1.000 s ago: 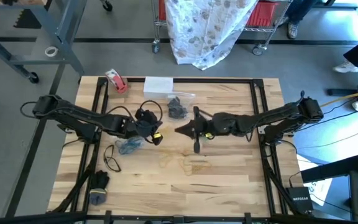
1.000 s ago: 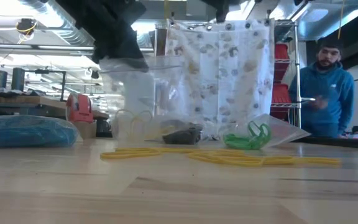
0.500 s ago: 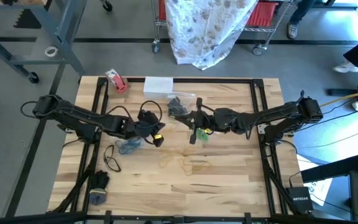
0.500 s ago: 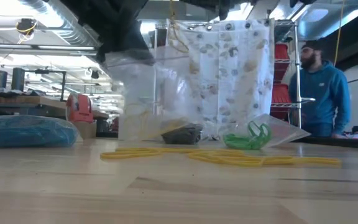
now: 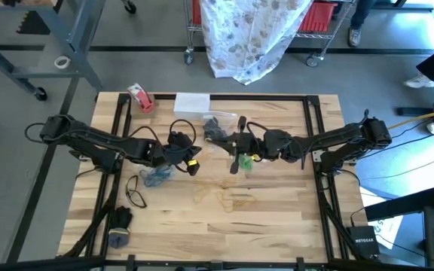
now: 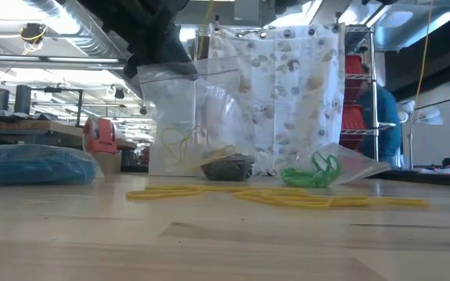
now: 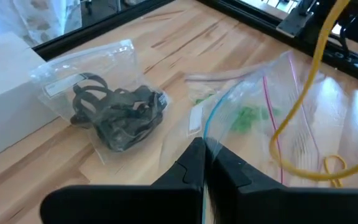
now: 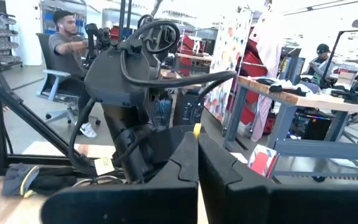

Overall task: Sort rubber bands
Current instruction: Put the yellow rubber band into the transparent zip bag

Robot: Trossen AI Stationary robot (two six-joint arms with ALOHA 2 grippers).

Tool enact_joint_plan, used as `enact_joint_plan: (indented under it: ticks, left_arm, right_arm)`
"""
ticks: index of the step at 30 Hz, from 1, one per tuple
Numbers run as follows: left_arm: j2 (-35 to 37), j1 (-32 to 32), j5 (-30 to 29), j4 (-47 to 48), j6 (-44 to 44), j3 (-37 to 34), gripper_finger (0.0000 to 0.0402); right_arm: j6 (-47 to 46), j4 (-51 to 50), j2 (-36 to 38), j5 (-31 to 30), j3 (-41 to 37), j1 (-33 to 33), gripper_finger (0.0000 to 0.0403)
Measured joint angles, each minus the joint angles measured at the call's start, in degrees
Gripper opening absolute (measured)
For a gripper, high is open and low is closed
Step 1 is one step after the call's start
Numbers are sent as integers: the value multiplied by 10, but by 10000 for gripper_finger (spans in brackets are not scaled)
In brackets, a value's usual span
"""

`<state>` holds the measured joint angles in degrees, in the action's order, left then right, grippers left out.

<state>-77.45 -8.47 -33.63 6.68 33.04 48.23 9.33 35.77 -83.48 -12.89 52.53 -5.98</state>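
Nearest on the wooden bench (image 5: 277,218), tan-yellow rubber bands (image 6: 287,197) lie loose in a strand. Just behind them, the left gripper (image 5: 192,163) hangs above the bench, its jaws pinched shut on the rim of a clear plastic bag (image 6: 180,125) holding a few yellow bands. The right gripper (image 5: 237,143) faces it close by, jaws closed together. Beyond lie a bag of green bands (image 6: 319,170), a bag of black bands (image 7: 114,112), and a red-and-white tape roll (image 5: 140,97) at the far edge.
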Motion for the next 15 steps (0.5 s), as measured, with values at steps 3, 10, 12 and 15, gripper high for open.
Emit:
enact_joint_plan:
  ticks: [3, 10, 12, 15]
  left_arm:
    - [0, 0, 0, -2, 0, 0, 1]
    - [0, 0, 0, -5, 27, 0, 1]
    - [0, 0, 0, -7, 31, 0, 1]
    - [1, 0, 0, -20, 37, 0, 1]
  right_arm:
    - [2, -15, 0, 0, 0, 0, 1]
    - [2, -96, 0, 0, 0, 0, 1]
    - [2, -127, 0, 0, 0, 0, 1]
    - [1, -150, 0, 0, 0, 0, 1]
